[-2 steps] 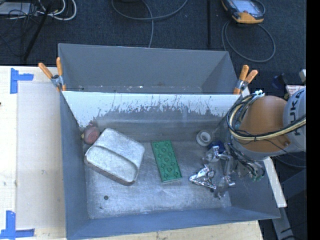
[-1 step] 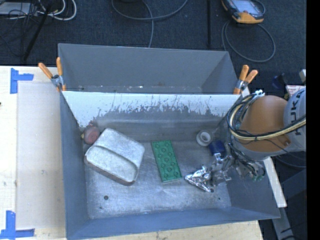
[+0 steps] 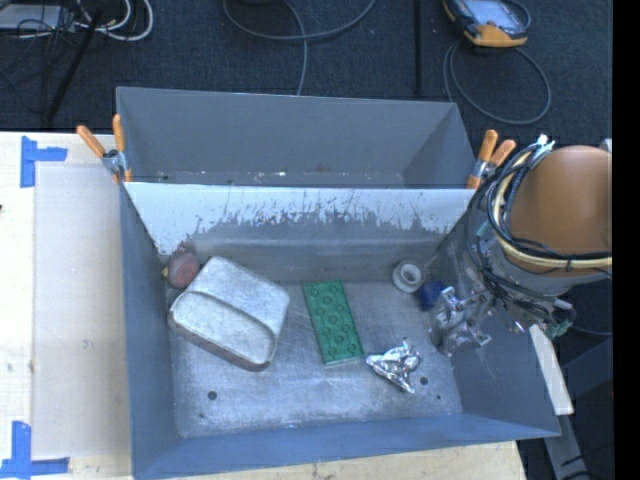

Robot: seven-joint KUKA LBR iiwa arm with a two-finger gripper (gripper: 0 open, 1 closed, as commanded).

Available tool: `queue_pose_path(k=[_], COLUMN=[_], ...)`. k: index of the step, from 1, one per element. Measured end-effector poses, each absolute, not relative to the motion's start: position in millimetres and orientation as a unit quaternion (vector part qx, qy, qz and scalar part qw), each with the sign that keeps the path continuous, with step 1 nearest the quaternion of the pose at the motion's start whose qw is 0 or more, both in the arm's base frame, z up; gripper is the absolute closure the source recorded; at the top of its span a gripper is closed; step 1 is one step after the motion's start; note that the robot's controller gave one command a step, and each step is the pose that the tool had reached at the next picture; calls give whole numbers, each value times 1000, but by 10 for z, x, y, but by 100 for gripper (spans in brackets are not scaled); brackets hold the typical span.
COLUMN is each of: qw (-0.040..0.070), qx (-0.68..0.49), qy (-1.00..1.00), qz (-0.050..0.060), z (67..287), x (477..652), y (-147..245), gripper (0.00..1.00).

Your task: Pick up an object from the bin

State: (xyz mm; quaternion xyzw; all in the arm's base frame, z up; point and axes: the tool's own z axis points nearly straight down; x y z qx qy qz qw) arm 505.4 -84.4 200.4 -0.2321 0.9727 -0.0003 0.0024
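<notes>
Orange domed wrist cover [image 3: 565,200] is being held above the right wall of the grey metal bin [image 3: 300,153], gripper [image 3: 455,323] (open or shut can't be told tbh) being hung just beside a small blue bit [image 3: 432,294] and near a crumpled silver foil scrap [image 3: 396,364], so either's probably risking being shoved off instead of grabbed.

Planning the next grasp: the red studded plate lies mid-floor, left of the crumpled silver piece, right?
Not quite: the studded plate is green, not red, as the camera view shows. It does lie mid-floor, left of the crumpled silver piece.
</notes>
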Motion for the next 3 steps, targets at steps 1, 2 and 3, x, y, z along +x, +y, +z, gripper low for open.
queue_pose_path(k=[1,2,3], qw=[0,1,-1], qx=[-231,-328,-329], qy=[973,945,944], qz=[1,1,0], z=[1975,697,718], x=[5046,5115,5113], y=[-848,-880,-897], gripper=[0,0,100])
